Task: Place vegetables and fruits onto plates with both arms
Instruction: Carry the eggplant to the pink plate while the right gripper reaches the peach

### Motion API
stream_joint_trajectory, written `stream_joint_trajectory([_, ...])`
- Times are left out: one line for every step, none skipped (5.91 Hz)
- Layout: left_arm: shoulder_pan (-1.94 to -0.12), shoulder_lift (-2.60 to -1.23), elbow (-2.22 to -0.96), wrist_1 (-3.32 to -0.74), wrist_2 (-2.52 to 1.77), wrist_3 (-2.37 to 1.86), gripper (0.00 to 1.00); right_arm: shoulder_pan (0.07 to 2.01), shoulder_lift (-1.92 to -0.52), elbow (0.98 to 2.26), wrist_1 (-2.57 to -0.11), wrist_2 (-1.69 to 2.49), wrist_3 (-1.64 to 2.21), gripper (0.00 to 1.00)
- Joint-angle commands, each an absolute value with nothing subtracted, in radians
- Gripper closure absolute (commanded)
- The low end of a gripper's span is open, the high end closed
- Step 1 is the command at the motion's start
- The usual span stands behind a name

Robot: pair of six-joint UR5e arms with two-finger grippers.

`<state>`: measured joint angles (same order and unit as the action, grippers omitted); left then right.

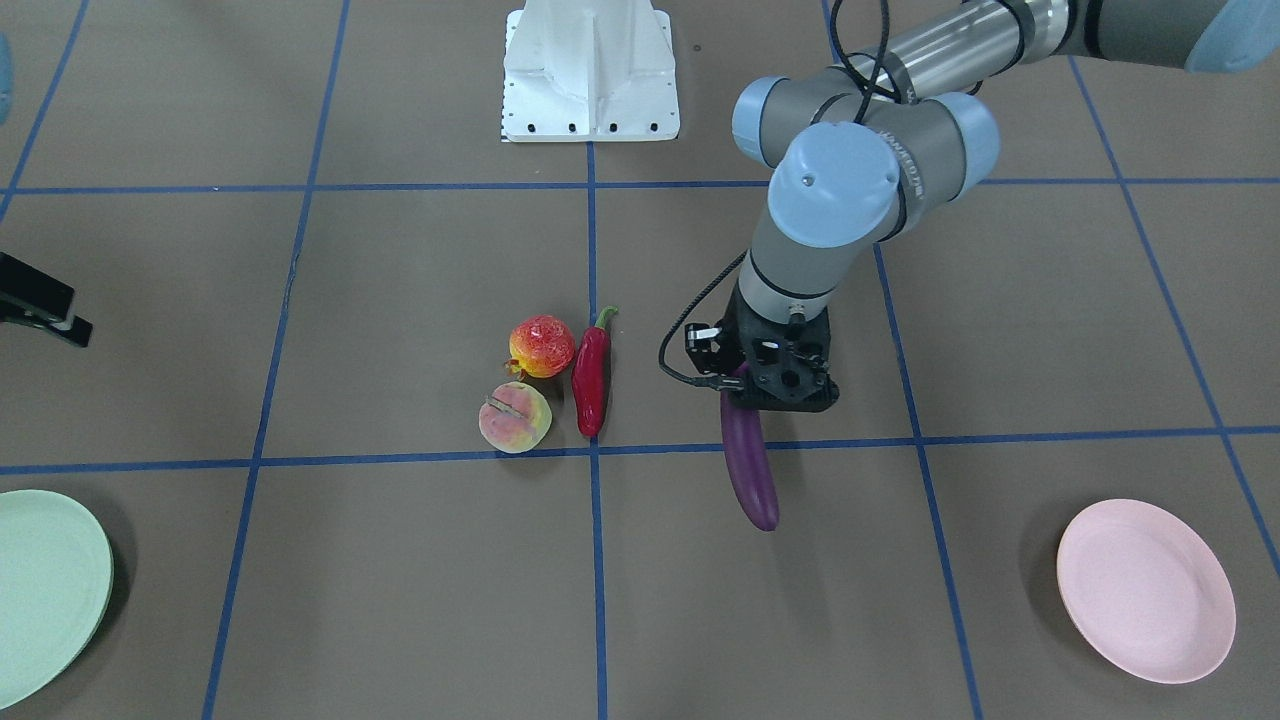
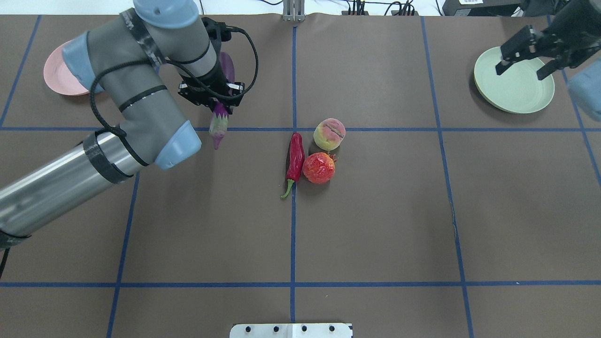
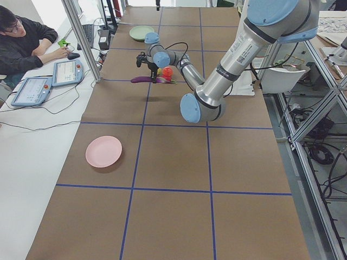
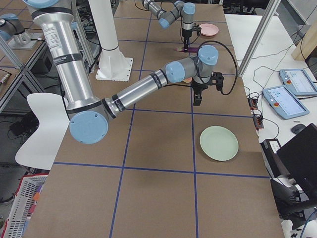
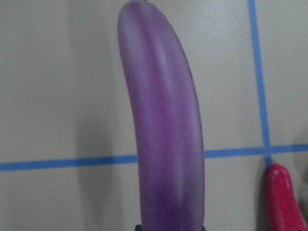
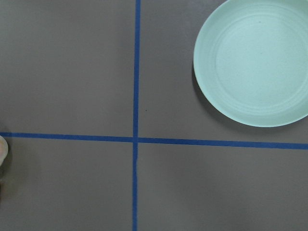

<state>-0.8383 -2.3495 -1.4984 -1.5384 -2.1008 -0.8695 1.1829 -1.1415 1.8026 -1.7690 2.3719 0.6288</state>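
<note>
Left hand (image 1: 778, 385) pinching eggplant (image 1: 750, 470) near cap end, clear of bench (image 1: 400, 600) — long body hangs free, likely bound for pink plate (image 1: 1145, 590), lower right. Right hand (image 2: 525, 54) spread, empty — upper right, near mint plate (image 2: 514, 91).

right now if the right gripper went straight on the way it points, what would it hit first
Probably bare table, close to the blue tape cross. The right gripper points down, and in its wrist view the mint green plate sits off to one side.
</note>
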Motion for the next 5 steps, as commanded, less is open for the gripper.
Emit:
stream_joint_trajectory([-0.961,-2.327,-1.479,-1.473,-2.109,-0.68,1.0,1.038,-0.972,1.703,-1.767,2.283,0.824,0.0])
stream_joint_trajectory([-1.027,-2.324,-1.43,-1.456,-2.121,-0.591,1.0,0.999,-0.927,1.666,-1.767,2.26,0.871,0.0])
stream_joint_trajectory([-1.087,-2.324,-1.363,-1.456,-2.121,-0.495,1.0,0.961,-0.881,1.622,-1.766,2.222,0.893,0.0])
stream_joint_trajectory([-1.148,-2.324,-1.276,-1.46,-2.114,-0.382,1.0,0.922,-0.82,1.527,-1.691,2.198,0.955,0.0])
stream_joint_trajectory([-1.208,-2.325,-1.176,-1.474,-2.109,-0.253,1.0,0.884,-0.774,1.415,-1.555,2.175,1.044,0.0])
